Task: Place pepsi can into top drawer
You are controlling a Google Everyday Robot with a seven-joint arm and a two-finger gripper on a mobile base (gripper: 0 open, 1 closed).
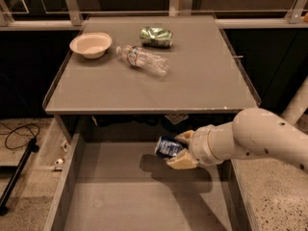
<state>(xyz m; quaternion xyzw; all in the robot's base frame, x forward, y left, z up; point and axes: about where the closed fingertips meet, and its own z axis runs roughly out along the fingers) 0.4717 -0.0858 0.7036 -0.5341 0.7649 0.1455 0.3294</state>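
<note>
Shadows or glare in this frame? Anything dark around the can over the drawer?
Camera view: the gripper, shut on the pepsi can above the top drawer, throws a dark shadow onto the drawer floor just below it. Same view: bright glints on the green can and plastic bottle; dim under the tabletop.
</note>
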